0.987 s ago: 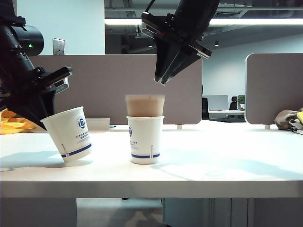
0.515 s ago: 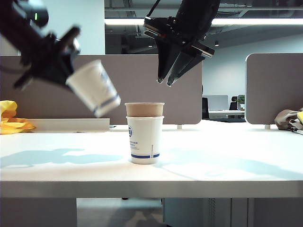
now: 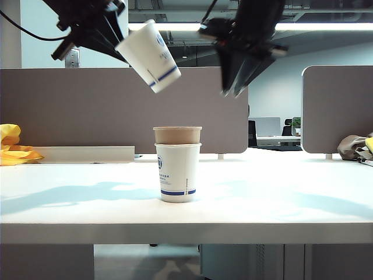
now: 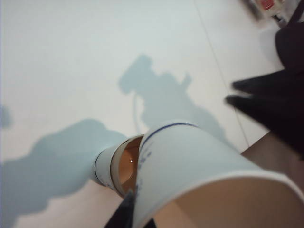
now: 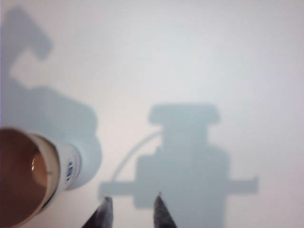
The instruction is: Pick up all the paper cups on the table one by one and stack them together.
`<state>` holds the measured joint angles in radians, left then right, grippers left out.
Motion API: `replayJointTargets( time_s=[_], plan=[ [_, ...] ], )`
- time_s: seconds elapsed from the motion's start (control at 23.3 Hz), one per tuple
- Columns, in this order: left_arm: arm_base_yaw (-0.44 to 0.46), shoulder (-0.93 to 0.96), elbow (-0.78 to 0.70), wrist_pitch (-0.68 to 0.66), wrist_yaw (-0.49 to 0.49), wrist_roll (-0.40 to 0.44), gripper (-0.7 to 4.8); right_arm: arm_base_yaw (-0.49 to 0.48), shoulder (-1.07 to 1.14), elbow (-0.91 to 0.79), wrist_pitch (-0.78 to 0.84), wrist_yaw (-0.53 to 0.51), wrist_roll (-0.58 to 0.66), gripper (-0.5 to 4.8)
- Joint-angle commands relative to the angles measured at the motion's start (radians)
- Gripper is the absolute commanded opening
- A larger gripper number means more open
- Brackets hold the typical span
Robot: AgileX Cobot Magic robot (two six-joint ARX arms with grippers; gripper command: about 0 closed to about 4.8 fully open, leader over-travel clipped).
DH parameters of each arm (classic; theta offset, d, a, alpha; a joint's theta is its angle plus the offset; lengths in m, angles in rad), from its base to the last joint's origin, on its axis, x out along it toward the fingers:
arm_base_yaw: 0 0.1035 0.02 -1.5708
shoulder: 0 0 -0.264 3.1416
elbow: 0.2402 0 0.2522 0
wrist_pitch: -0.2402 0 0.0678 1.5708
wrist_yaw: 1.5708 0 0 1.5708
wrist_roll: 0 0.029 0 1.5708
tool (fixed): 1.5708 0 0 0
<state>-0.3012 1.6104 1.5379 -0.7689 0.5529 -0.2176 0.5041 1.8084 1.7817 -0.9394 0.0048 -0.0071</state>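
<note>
Lifted from the table, the left gripper clamped a tilted white cup high, up-left of the stacked brown-in-white pair at centre; the right gripper hung empty, jaws apart, up-right.

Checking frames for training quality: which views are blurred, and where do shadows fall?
Exterior view: stacked cups sharp, both arms smeared. Left wrist view: held white cup soft. Right wrist view: hazy, arm shadow on the table.

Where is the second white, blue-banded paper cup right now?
In the exterior view, the tilted white, blue-banded paper cup hangs upper left in the left gripper, above and left of the brown-in-white cup stack on the table.
</note>
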Motion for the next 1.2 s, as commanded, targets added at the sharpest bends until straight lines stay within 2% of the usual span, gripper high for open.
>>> replayJointTargets(
  time_s=[0.04,0.09,0.34,0.64,1.2],
  plan=[
    [-0.042,0.037,-0.001,0.006,-0.048,0.0,-0.05,-0.009,-0.053,0.006,0.032,0.015,0.013,1.17],
    [-0.054,0.055,-0.001,-0.001,-0.082,0.0,-0.05,-0.01,-0.066,0.005,0.021,0.013,0.011,1.17],
    [-0.077,0.098,-0.001,-0.004,-0.105,0.001,-0.05,-0.009,-0.106,0.005,-0.082,-0.062,0.009,1.17],
    [-0.088,0.133,-0.001,-0.006,-0.077,0.0,-0.05,-0.008,-0.21,0.005,-0.085,-0.192,0.011,1.03],
    [-0.107,0.179,-0.001,-0.04,-0.089,0.001,-0.05,0.012,-0.261,0.005,-0.156,-0.299,0.026,1.03]
  ],
)
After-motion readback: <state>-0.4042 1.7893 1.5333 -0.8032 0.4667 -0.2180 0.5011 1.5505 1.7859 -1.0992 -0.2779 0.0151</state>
